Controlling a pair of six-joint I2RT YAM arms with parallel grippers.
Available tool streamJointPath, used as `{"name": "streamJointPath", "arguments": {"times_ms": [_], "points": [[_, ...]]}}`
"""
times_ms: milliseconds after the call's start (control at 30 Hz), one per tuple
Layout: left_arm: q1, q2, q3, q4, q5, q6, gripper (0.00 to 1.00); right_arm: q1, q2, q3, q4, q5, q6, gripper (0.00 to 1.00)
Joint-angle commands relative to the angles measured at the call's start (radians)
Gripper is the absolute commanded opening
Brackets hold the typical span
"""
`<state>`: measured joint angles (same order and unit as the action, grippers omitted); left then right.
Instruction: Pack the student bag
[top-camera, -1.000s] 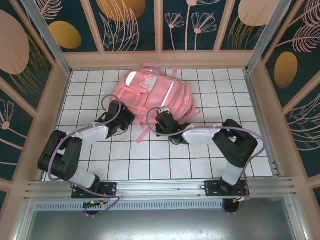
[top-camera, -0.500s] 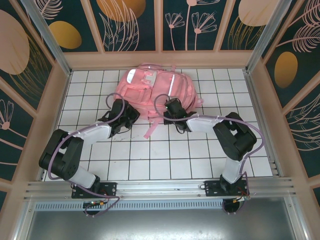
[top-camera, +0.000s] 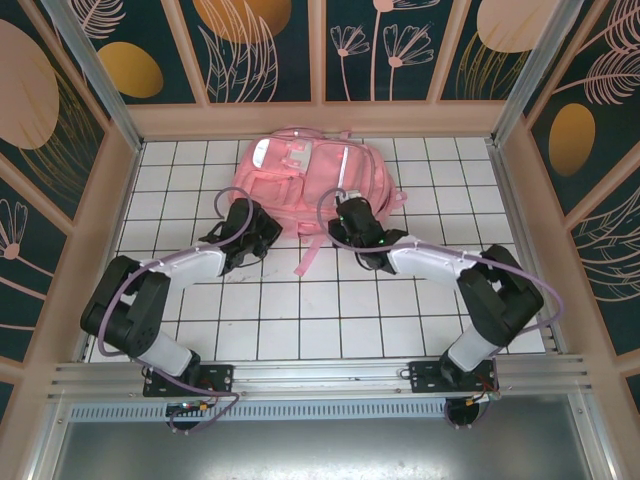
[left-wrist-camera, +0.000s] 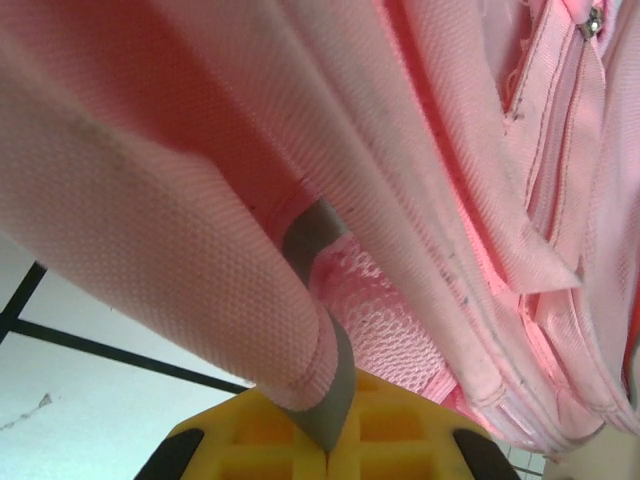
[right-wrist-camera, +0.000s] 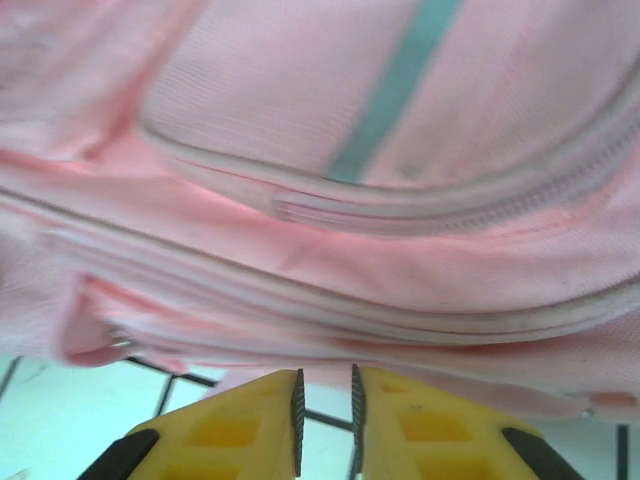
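Student bag (top-camera: 300, 182) on white tiled table (top-camera: 300, 320), floral panel walls (top-camera: 270, 50); left jaws clamping its fabric, right jaws narrow.

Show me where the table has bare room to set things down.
Bare tiles: the near strip between the arm bases, and both far corners of the table beside the student bag. Crowded: the bag's near edge, where the left gripper and right gripper meet it.

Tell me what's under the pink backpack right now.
The student bag lies flat on the white tiled table. One pink strap trails out toward the arms. Whatever lies beneath or inside the bag is covered by its fabric.
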<state>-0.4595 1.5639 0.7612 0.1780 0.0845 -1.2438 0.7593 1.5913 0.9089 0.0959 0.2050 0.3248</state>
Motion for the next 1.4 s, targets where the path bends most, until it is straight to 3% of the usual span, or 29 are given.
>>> {"name": "streamJointPath", "arguments": {"times_ms": [0, 233, 600, 933, 1367], "points": [[0.002, 0.038, 0.054, 0.04, -0.038, -0.017, 0.0, 0.045, -0.027, -0.042, 0.058, 0.033, 0.023, 0.25], [0.002, 0.105, 0.091, 0.044, -0.053, -0.002, 0.0, 0.088, 0.052, -0.027, 0.09, -0.038, 0.044, 0.33], [0.001, 0.179, 0.104, 0.05, -0.048, 0.006, 0.0, 0.104, 0.221, 0.063, 0.128, -0.156, 0.113, 0.33], [0.001, 0.181, 0.115, 0.046, -0.043, 0.006, 0.0, 0.103, 0.375, 0.193, 0.091, -0.123, 0.127, 0.31], [0.001, 0.173, 0.101, 0.048, -0.034, -0.001, 0.0, 0.085, 0.454, 0.229, 0.061, -0.101, 0.155, 0.32]]}}
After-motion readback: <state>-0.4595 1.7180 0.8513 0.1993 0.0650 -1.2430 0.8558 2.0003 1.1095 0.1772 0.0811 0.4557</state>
